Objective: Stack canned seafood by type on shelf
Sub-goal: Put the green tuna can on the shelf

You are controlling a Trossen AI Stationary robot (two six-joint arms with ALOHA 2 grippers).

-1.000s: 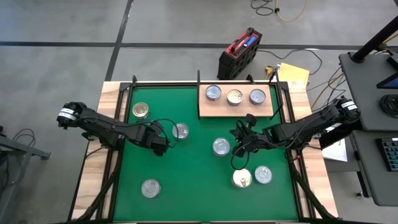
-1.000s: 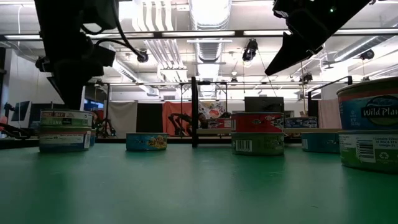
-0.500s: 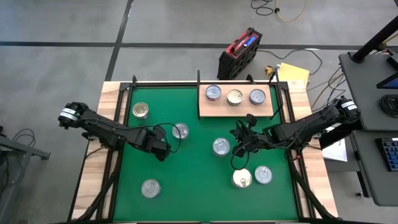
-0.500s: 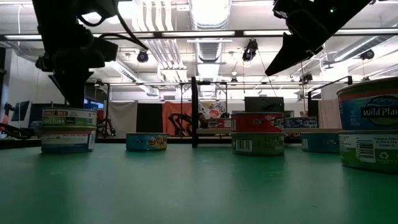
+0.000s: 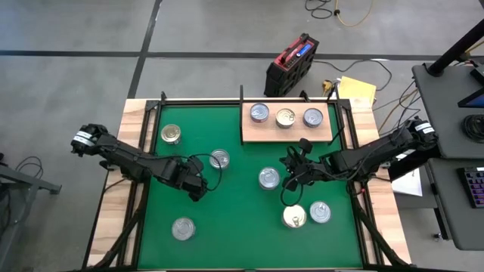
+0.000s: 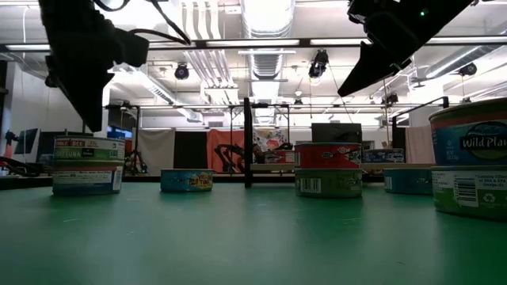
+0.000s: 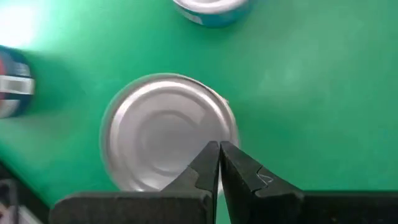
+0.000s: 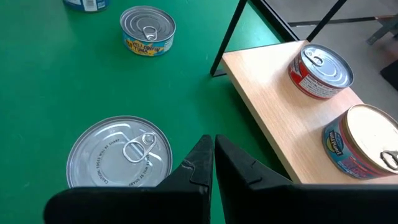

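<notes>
High view, surroundings: a red and black case point(image 5: 290, 63) and a yellow pad point(image 5: 358, 91) are seen on the floor beyond the table; cables are trailed around them.
Mat: a green mat point(image 5: 242, 227) is spread over the table, with loose cans scattered on it.
Shelf: a pale wooden board point(image 5: 288, 133) is set at the mat's far edge, right of centre.
On the shelf: three cans point(image 5: 286, 117) are lined up in a single row, silver, gold-topped, silver; none is stacked.
Loose cans: one gold-topped can point(image 5: 171, 134) is at the far left, one silver can point(image 5: 219, 159) near the left gripper, one point(image 5: 268, 178) in the middle, one point(image 5: 182, 228) at the near left, and a pair point(image 5: 307, 214) sits touching at the near right.
Left gripper point(image 5: 198, 190): held above the mat between the loose cans, fingers pressed together, nothing gripped.
Right gripper point(image 5: 288, 182): held just beside the middle can, fingers together, nothing gripped.
Low view: two cans point(image 6: 87, 165) are seen stacked at the left.
</notes>
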